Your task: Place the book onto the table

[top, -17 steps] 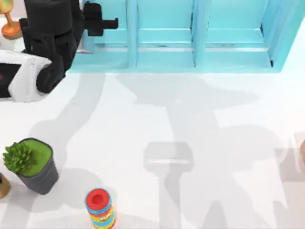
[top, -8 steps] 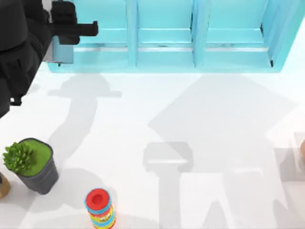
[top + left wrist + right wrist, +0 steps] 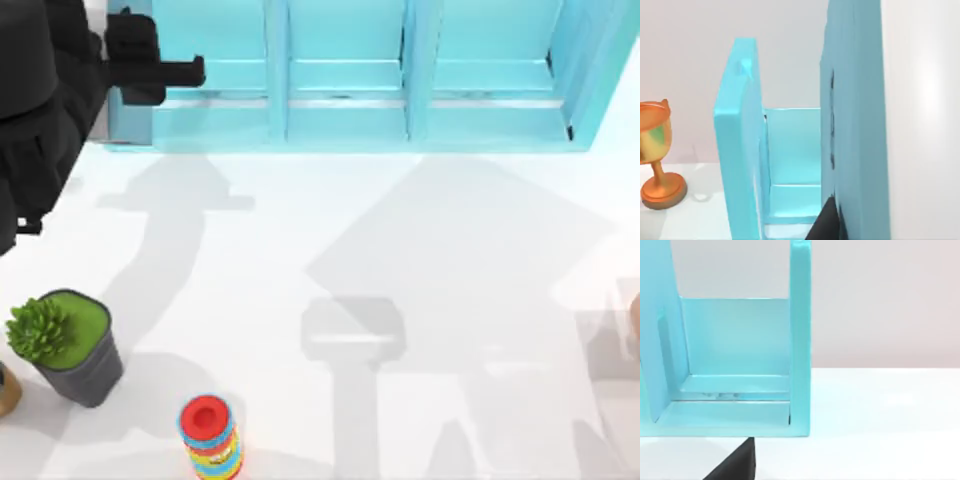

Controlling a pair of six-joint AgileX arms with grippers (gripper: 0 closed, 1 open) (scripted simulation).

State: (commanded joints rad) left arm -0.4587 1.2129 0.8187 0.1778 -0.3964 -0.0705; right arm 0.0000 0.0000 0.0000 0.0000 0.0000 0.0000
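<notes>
The book point(image 3: 128, 118), light blue, stands at the far left end of the light-blue shelf unit point(image 3: 400, 80), right of the shelf's left wall. My left gripper point(image 3: 178, 71) reaches rightwards above it at the table's back left. In the left wrist view the book point(image 3: 852, 125) looms close, blue cover and white page edges, with a black finger point(image 3: 829, 222) against it, so the gripper looks shut on the book. The white table point(image 3: 400, 220) spreads in front of the shelf. A black part of my right gripper point(image 3: 735, 464) faces the shelf's right end point(image 3: 800, 340).
A potted plant point(image 3: 65, 345) in a dark pot stands front left, with a striped ring stack point(image 3: 210, 435) to its right. A golden trophy point(image 3: 657, 160) stands beside the shelf's left end. Brown objects touch the left point(image 3: 5, 392) and right point(image 3: 635, 312) edges.
Over the last second my left arm swung to the left and the book moved towards the shelf's left end. In the last half second it hardly moved.
</notes>
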